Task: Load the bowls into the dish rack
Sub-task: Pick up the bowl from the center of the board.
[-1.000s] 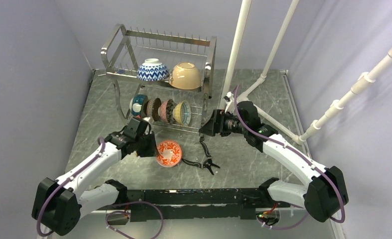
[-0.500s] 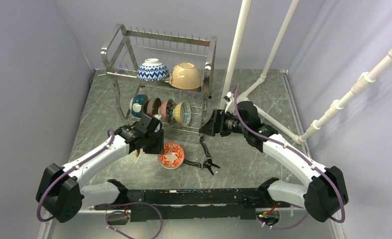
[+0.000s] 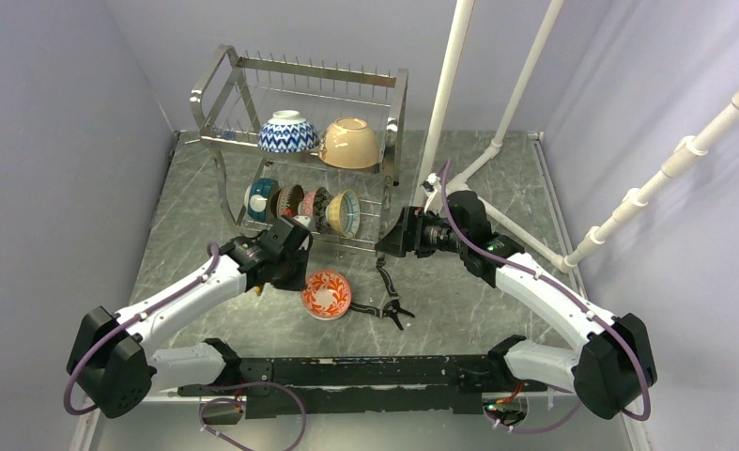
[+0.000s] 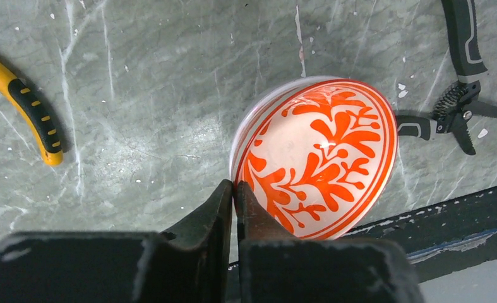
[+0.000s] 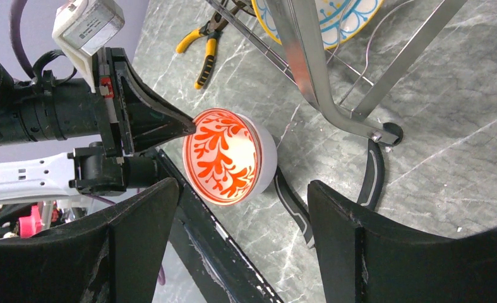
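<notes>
On the left of the grey stone table, yellow-handled pliers are lying flat, close to the dish rack. Just right of them, your left gripper is pinching the near-left rim of the red-patterned bowl. Its fingers are pressed almost together, one outside the wall and one over the pattern inside. The bowl is sitting near the front of the table, tilted so that its inside is facing up and toward the right. It is not yet in the dish rack.

The rack is standing behind it toward the far side. It is carrying a blue-white zigzag bowl and a tan bowl upside down on the upper tier. A row of patterned bowls is standing on edge on the lower tier.

Right of the red bowl, black-handled pliers are lying on the table. Your right gripper is hovering beside the rack's near right leg, jaws spread wide and holding nothing. White pipes are rising on the far right.
</notes>
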Motion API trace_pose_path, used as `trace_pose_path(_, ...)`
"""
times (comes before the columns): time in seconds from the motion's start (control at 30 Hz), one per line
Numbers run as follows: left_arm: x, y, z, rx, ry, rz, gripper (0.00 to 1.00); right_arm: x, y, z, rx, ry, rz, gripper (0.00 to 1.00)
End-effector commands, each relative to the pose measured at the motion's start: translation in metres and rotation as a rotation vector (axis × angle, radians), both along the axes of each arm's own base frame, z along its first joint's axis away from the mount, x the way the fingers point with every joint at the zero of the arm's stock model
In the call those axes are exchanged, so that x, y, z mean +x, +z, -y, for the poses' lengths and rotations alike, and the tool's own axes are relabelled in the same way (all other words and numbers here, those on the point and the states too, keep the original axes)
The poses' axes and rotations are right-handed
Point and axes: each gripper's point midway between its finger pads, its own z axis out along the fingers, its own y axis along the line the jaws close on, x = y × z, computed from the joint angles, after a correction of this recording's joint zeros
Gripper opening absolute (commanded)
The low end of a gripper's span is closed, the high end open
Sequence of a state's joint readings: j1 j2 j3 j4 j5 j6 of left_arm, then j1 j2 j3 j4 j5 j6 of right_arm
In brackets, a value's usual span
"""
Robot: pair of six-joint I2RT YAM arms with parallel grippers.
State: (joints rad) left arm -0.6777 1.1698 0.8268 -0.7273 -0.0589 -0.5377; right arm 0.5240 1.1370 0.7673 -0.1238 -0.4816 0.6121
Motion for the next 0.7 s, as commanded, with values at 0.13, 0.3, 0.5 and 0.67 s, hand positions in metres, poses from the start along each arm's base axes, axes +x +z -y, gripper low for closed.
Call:
trace_pose_path(0.13,0.008,0.004,0.004,0.011,0.001,0.026,0.35,0.004,0.008,-0.002,0.021,0.005,0.04,0.79)
trace_pose_path(0.3,0.008,-0.007,0.005,0.03,-0.003,-0.004,0.26,0.004,0.009,-0.002,0.024,0.005,0.042,0.79)
trace_pose_path(0.5,0.012,0.009,0.007,0.037,-0.007,0.039,0.03,0.003,0.013,-0.001,0.025,0.003,0.052,0.79)
trace_pose_path(0.67,0.014,0.04,0.01,-0.013,0.006,0.126,0.03,0.001,0.014,0.0,0.024,0.006,0.052,0.82)
